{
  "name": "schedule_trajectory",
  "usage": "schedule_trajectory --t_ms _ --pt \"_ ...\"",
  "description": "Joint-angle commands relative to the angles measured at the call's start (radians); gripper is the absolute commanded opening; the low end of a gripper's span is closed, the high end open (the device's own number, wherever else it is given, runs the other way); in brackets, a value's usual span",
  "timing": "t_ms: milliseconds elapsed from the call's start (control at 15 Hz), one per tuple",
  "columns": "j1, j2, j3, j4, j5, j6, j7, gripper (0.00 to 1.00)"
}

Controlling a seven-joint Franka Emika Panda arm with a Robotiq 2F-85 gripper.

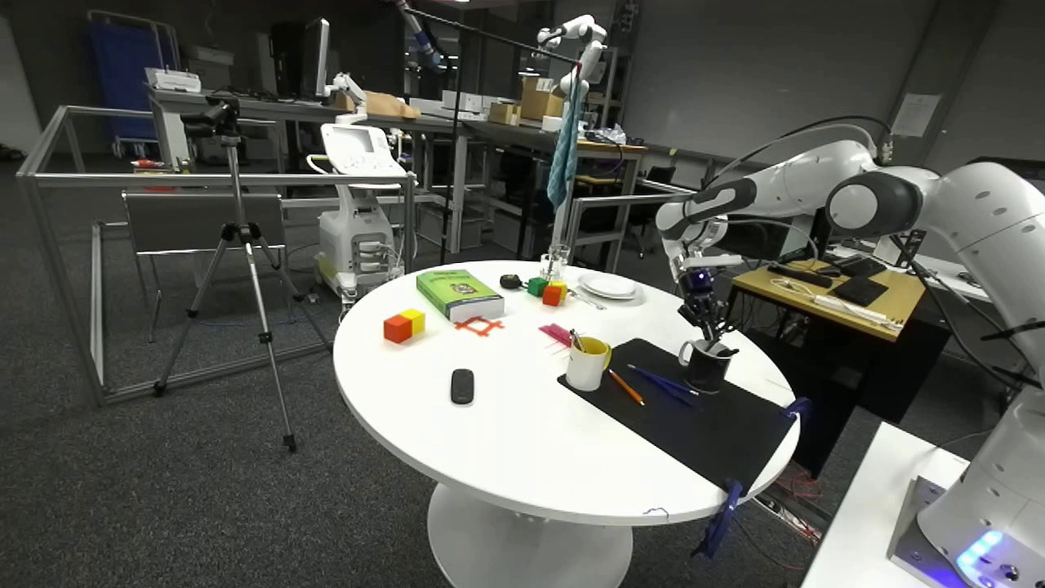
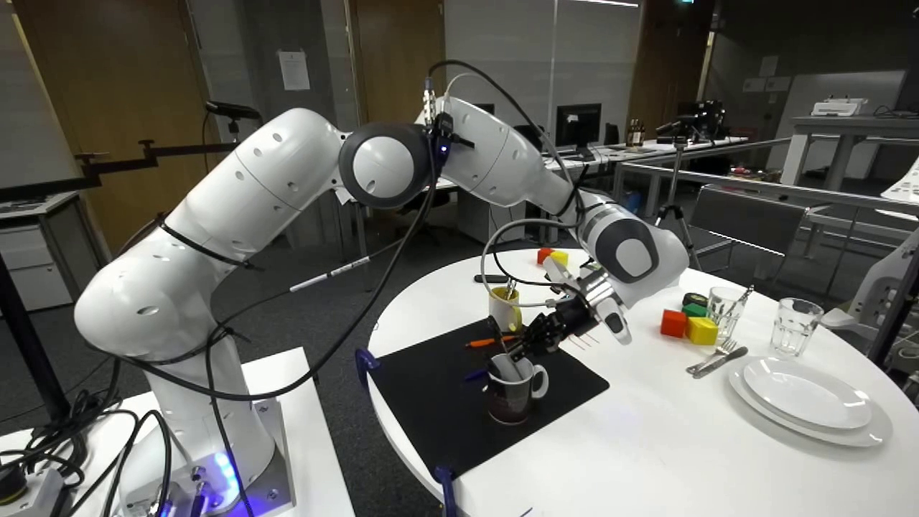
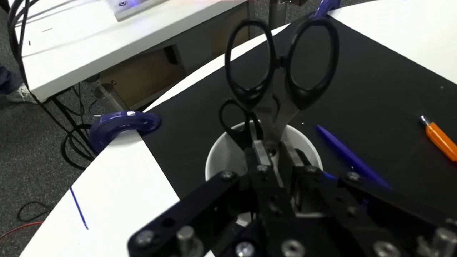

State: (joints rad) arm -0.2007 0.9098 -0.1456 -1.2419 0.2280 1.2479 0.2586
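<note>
On the round white desk [image 1: 522, 441]: pinching black-handled scissors [image 3: 284, 110] in the end effector [image 3: 275, 151], right over a dark mug [image 2: 510, 403], with an orange pen [image 3: 441, 141] at three o'clock in the wrist view.

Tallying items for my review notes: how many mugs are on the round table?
2: a dark mug on the black mat, under the end effector, and a white mug with a yellow handle near the mat's edge. No others show.

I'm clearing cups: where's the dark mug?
At right in an exterior view, the dark mug stands on the black mat, beneath the gripper, right of the orange pen.
</note>
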Motion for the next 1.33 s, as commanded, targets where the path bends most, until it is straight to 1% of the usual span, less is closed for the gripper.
schedule_trajectory --t_ms 0,200,267,333,400,467,533,600,667,800,867,933,1000,1267 --pt "0.002 -0.021 0.009 -0.041 0.004 0.040 -0.018 0.03" --pt "0.004 -0.022 0.012 -0.048 0.003 0.045 -0.018 0.03" --pt "0.005 -0.023 0.012 -0.050 0.002 0.043 -0.017 0.05" --pt "0.004 -0.022 0.012 -0.050 -0.001 0.042 -0.020 0.39" --pt "0.004 -0.023 0.011 -0.051 -0.001 0.040 -0.019 0.40" --pt "0.005 -0.023 0.011 -0.050 -0.002 0.039 -0.019 0.47" --pt "0.005 -0.023 0.011 -0.051 -0.002 0.039 -0.017 0.56" --pt "0.003 -0.023 0.010 -0.049 -0.004 0.037 -0.019 0.62" --pt "0.002 -0.024 0.009 -0.049 -0.004 0.034 -0.020 0.71" --pt "-0.001 -0.024 0.009 -0.044 -0.004 0.027 -0.021 0.84" --pt "-0.002 -0.026 0.009 -0.043 -0.004 0.022 -0.023 0.93" --pt "-0.005 -0.031 0.009 -0.043 -0.003 0.015 -0.026 0.99" --pt "-0.008 -0.036 0.010 -0.042 -0.001 0.011 -0.030 1.00" --pt "-0.018 -0.060 0.012 -0.035 -0.002 -0.008 -0.058 1.00"
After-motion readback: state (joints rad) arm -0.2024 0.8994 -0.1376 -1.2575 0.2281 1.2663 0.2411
